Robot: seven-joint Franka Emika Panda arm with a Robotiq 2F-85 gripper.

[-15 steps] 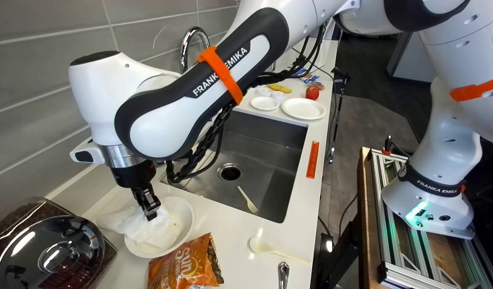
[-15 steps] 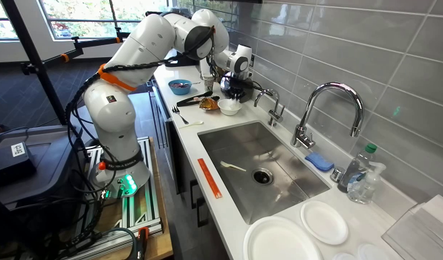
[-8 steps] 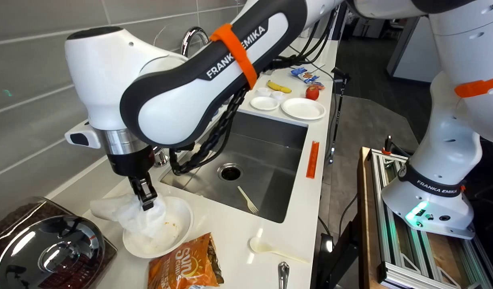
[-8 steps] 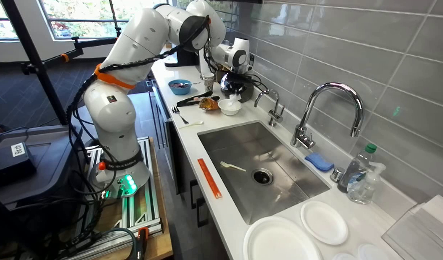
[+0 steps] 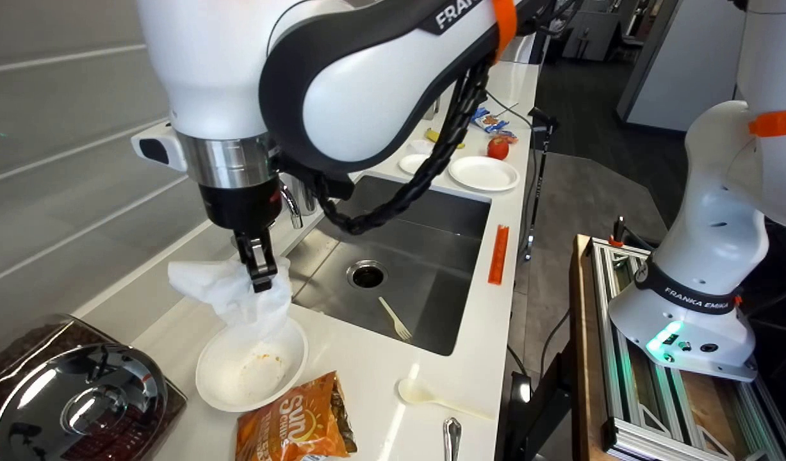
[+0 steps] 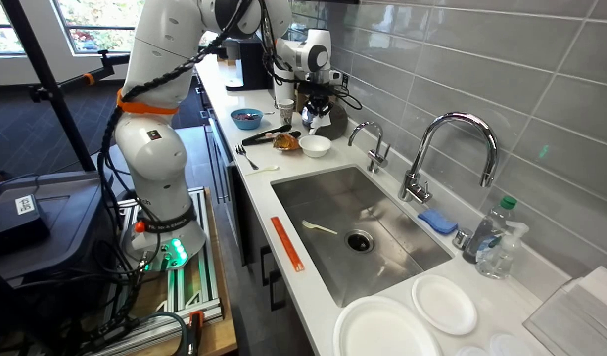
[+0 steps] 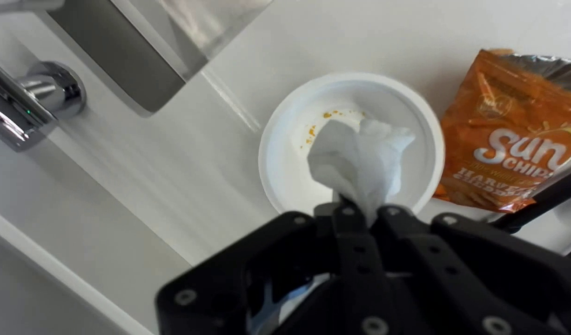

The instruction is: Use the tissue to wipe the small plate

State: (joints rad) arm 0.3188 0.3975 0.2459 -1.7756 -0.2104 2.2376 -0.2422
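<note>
Tool (image 7: 370, 215) clasped tissue (image 7: 359, 160) above plate (image 7: 285, 177) | orange crumbs (image 7: 327, 115) lay from its 9 to 12 o'clock, wrist view | grasp was done, wiping seemed unfinished

The pincer (image 7: 370, 215) grips the tissue (image 7: 357, 160) over the small plate (image 7: 290, 174).

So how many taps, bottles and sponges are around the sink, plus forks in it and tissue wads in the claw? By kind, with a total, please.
Taps: 2 (small tap, large tap)
Bottles: 2 (green-capped bottle, pump bottle)
Sponges: 1 (blue sponge)
Forks: 1 (pale fork)
Tissue wads: 1 (crumpled tissue, in the gripper)
Total: 7
</note>
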